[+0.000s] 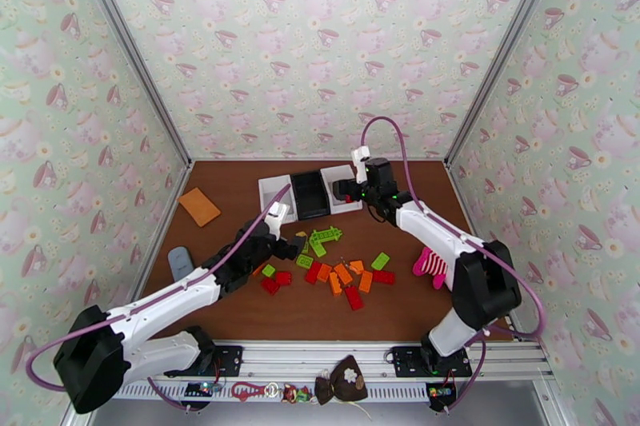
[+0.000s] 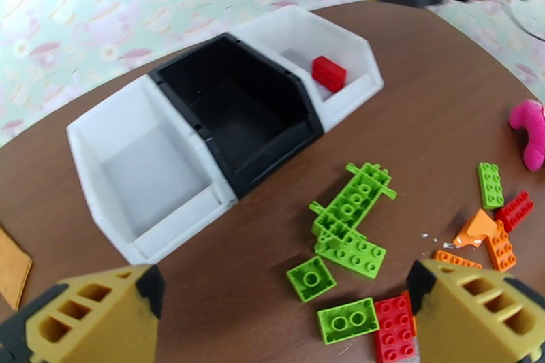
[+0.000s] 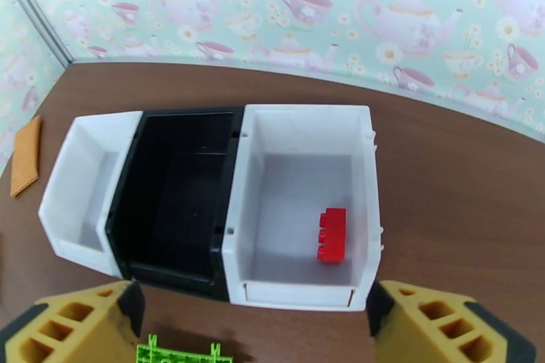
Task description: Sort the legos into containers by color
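Three containers stand side by side at the back: a left white bin (image 1: 274,197), a black bin (image 1: 310,194) and a right white bin (image 1: 328,180). One red lego (image 3: 332,235) lies flat in the right white bin (image 3: 306,111); the black bin (image 3: 184,116) and the left white bin (image 3: 75,153) look empty. My right gripper (image 1: 346,189) hovers open over the right white bin, holding nothing. Loose green legos (image 1: 324,238) and red and orange legos (image 1: 344,276) lie mid-table. My left gripper (image 1: 298,246) is open beside the green legos (image 2: 351,211), with nothing between its fingers.
A flat orange card (image 1: 199,205) lies at the back left and a grey-blue oblong object (image 1: 181,263) near the left wall. A pink toy (image 1: 430,266) sits beside the right arm. Patterned walls close in the table on three sides.
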You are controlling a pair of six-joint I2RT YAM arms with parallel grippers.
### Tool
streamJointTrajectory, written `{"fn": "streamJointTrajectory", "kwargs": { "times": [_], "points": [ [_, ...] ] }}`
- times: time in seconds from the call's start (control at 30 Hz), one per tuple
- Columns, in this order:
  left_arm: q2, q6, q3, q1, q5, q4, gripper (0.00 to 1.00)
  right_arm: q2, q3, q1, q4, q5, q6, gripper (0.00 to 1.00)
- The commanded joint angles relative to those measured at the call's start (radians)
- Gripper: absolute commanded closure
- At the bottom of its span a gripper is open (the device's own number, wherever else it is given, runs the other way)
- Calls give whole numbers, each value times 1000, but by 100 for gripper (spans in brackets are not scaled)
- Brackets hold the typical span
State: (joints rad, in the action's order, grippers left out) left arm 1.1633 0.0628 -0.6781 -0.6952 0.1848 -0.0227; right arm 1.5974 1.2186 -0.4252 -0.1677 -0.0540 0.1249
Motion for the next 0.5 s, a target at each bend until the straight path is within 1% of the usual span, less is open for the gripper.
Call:
{"fn": "streamJointTrajectory", "kwargs": {
  "times": [0.0, 0.03, 0.1, 0.13, 0.2, 0.3, 0.47],
  "points": [
    [38, 23, -53, -1, 10, 142, 0, -81, -81, -1, -27, -69, -8, 1],
    [51, 0, -69, 0, -12, 168, 0, -106, -102, -1, -30, -84, -10, 0],
    [88, -38, -112, 8, -64, 247, 0, -149, -142, -2, -41, -112, -16, 1],
    [113, -28, -141, 20, -67, 296, 0, -165, -154, -2, -54, -119, -20, 1],
    [176, 41, -227, 39, -53, 422, 0, -192, -167, -2, -92, -120, -28, 1],
    [263, 145, -315, 33, -17, 538, 0, -226, -188, -2, -132, -99, -35, 1],
    [381, 344, -415, 0, 78, 621, 2, -260, -213, -1, -145, -111, -34, 1]
  ]
}}
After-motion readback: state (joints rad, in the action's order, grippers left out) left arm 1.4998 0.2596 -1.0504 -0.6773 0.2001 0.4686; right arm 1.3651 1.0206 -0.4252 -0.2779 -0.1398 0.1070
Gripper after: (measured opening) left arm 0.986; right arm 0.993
